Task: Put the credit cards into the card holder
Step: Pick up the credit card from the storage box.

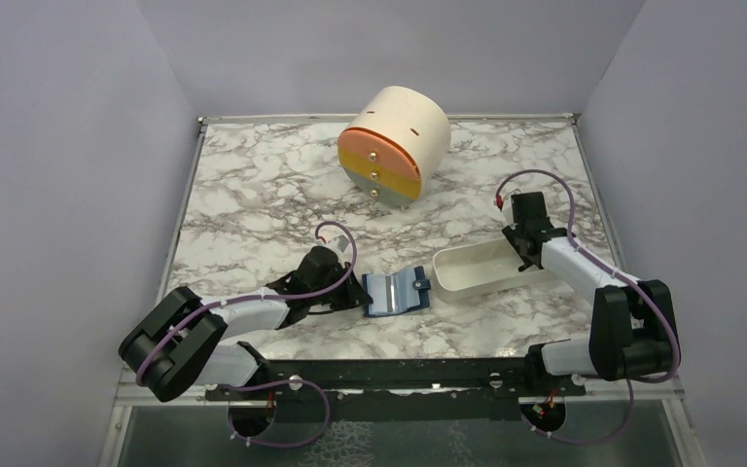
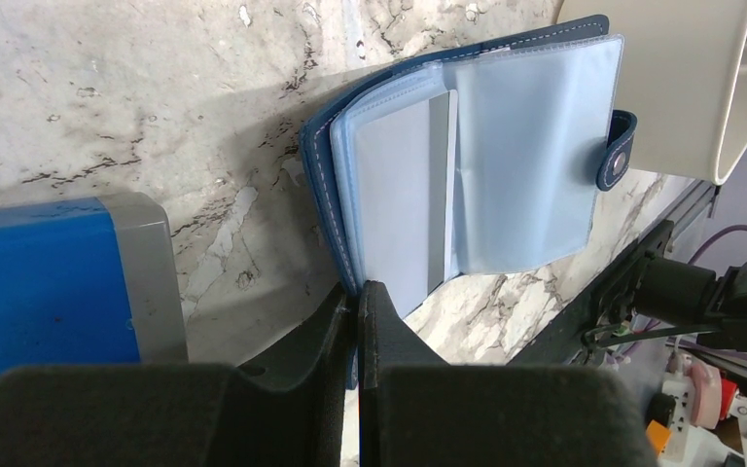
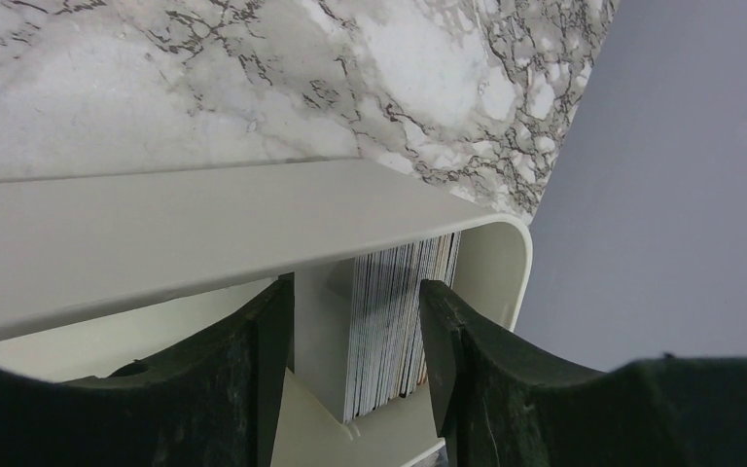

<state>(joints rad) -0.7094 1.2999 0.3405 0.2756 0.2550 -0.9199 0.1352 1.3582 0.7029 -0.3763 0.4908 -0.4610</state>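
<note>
The card holder [image 1: 396, 292] lies open on the marble near the front, its pale blue sleeves [image 2: 506, 165] facing up, with one pale card [image 2: 399, 195] tucked in a left sleeve. My left gripper [image 2: 358, 292] is shut on the holder's navy left edge, and in the top view the left gripper [image 1: 358, 295] sits right beside it. The credit cards [image 3: 394, 321] stand on edge as a stack at the right end of a white tray [image 3: 204, 224]. My right gripper [image 3: 355, 292] is open, its fingers straddling the stack and a grey divider [image 3: 323, 331].
The white oblong tray [image 1: 472, 265] lies just right of the holder, its end [image 2: 681, 78] also showing in the left wrist view. A round cream drawer unit [image 1: 394, 144] stands at the back. A bright blue block [image 2: 39, 282] is close to my left fingers.
</note>
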